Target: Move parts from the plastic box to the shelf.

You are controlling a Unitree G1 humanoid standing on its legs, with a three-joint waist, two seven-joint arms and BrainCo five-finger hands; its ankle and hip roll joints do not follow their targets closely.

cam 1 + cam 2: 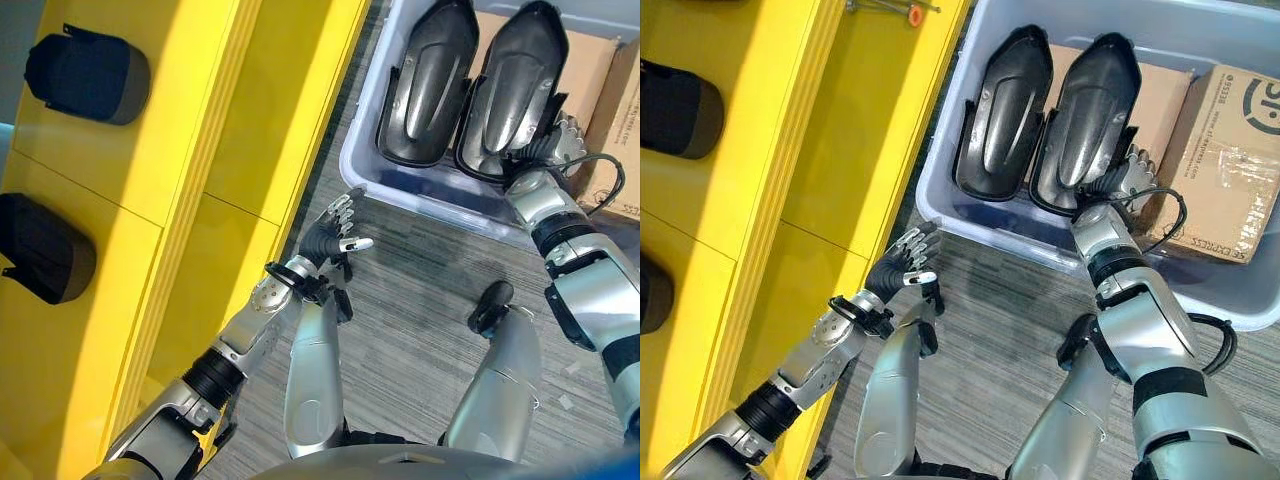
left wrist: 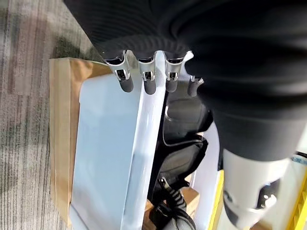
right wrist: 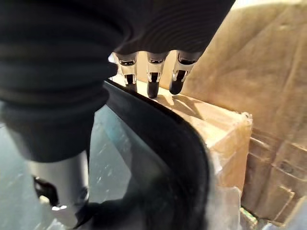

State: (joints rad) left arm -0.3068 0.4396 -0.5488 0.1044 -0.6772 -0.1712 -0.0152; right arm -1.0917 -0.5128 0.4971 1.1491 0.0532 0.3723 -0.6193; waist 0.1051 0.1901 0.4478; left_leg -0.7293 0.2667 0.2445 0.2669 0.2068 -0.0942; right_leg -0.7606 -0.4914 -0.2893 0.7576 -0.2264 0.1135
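Two black curved shell parts lie side by side in the pale plastic box point(image 1: 400, 190), a left one point(image 1: 425, 85) and a right one point(image 1: 515, 85). My right hand point(image 1: 1128, 172) is at the near end of the right part. Its fingers point(image 3: 153, 76) reach straight past the part's black rim point(image 3: 163, 158), and the thumb point(image 3: 57, 187) is on the rim's other side. My left hand point(image 1: 335, 235) hovers open above the floor near the box's near corner, holding nothing, its fingers point(image 2: 148, 76) pointing at the box wall point(image 2: 105, 143). Two more black parts point(image 1: 90, 75) point(image 1: 40, 250) sit on the yellow shelf point(image 1: 180, 150).
Cardboard boxes point(image 1: 1230, 140) point(image 1: 590, 60) stand in the plastic box behind and beside the parts. The shelf runs along the left, with a strip of grey carpet point(image 1: 420, 290) between it and the box.
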